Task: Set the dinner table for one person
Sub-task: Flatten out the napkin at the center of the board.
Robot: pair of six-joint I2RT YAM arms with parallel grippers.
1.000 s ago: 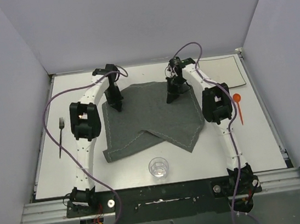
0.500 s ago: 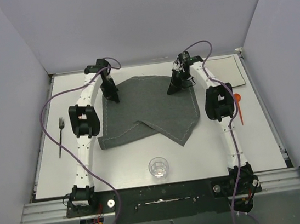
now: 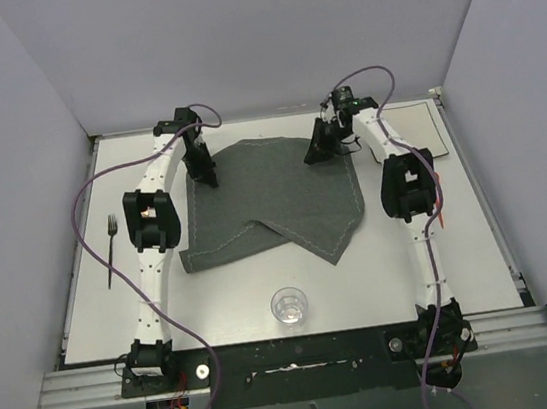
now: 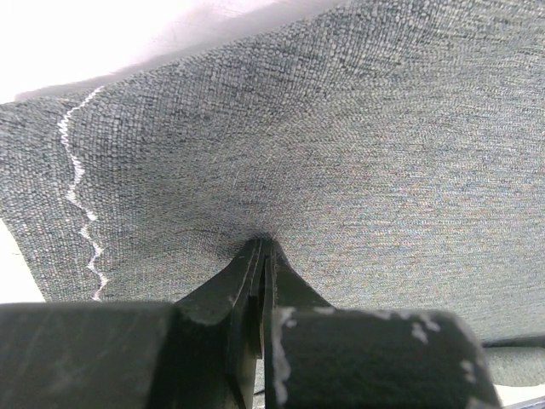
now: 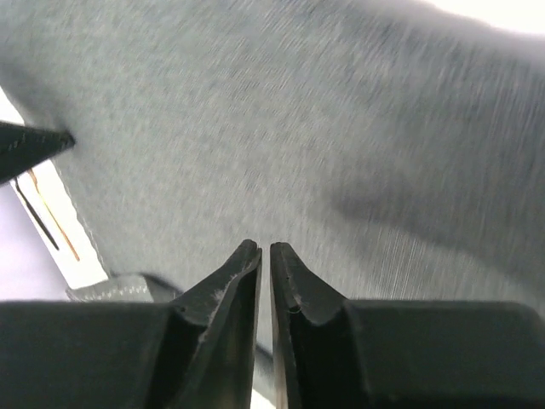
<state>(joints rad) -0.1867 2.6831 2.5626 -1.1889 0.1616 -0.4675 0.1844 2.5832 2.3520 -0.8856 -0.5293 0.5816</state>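
Observation:
A dark grey cloth placemat (image 3: 273, 199) lies on the white dinner table (image 3: 236, 300), spread at the far side, with its near part folded into a flap and a point. My left gripper (image 3: 210, 178) is shut on the mat's far left edge; in the left wrist view the jaws (image 4: 262, 243) press on the flat cloth (image 4: 341, 128). My right gripper (image 3: 319, 153) hovers at the mat's far right corner. In the right wrist view its jaws (image 5: 264, 249) stand a narrow gap apart with nothing between them, over the blurred cloth (image 5: 298, 128).
A black fork (image 3: 111, 248) lies at the table's left side. A clear glass (image 3: 289, 305) stands near the front edge, in the middle. A white square plate (image 3: 417, 130) sits at the far right. An orange utensil (image 3: 435, 188) lies beside the right arm.
Both grippers pulled the placemat toward the far side and spread it. The right arm has since shifted slightly right, and its jaws have come off the cloth.

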